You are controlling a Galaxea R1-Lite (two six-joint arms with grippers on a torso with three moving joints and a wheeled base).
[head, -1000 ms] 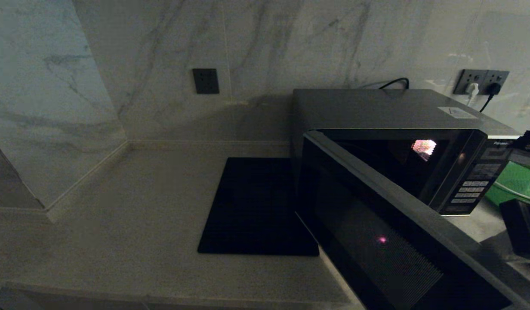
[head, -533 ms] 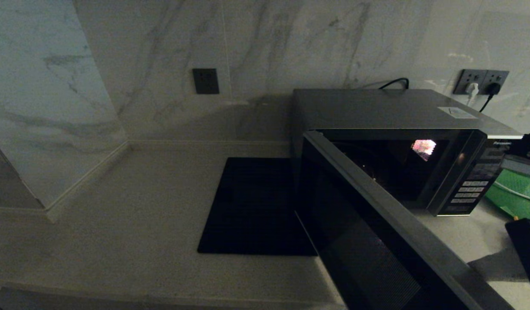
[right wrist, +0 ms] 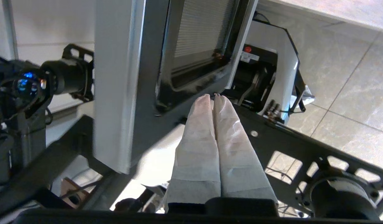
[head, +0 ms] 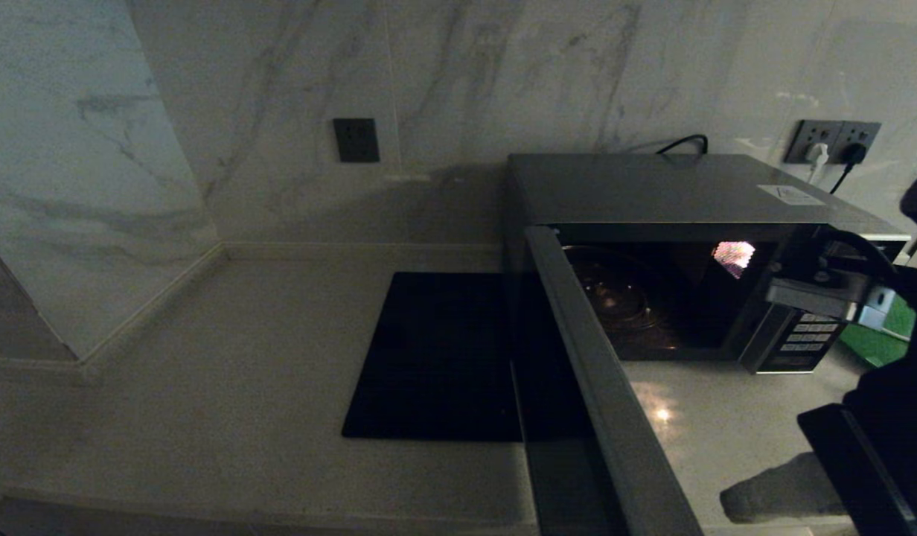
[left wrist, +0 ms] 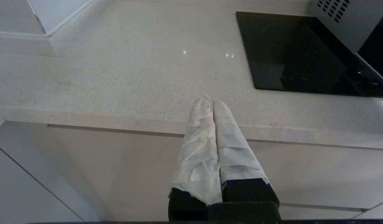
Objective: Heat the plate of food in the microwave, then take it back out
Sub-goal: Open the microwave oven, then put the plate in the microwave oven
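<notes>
The silver-grey microwave [head: 667, 190] stands at the back right of the counter with its dark glass door [head: 600, 387] swung wide open toward me. Its lit cavity shows only a glass turntable [head: 615, 298]. The plate of food is out of view in every frame. My right gripper [right wrist: 213, 95] is shut with nothing in it, its taped tips close to the inner face of the door [right wrist: 191, 46] near its lower edge. The right arm [head: 890, 417] shows dark at the right edge of the head view. My left gripper [left wrist: 210, 101] is shut and empty, parked at the counter's front edge.
A flat black glass cooktop [head: 443, 357] lies on the pale counter [head: 228, 387] left of the microwave. A corner of a green tray [head: 871, 344] shows past the button panel [head: 801, 335]. Marble walls close the back and left. The robot's base frame [right wrist: 303, 143] is below the door.
The microwave door has swung further open to the left, uncovering the cavity and turntable. My right arm has come further into the head view at the right.
</notes>
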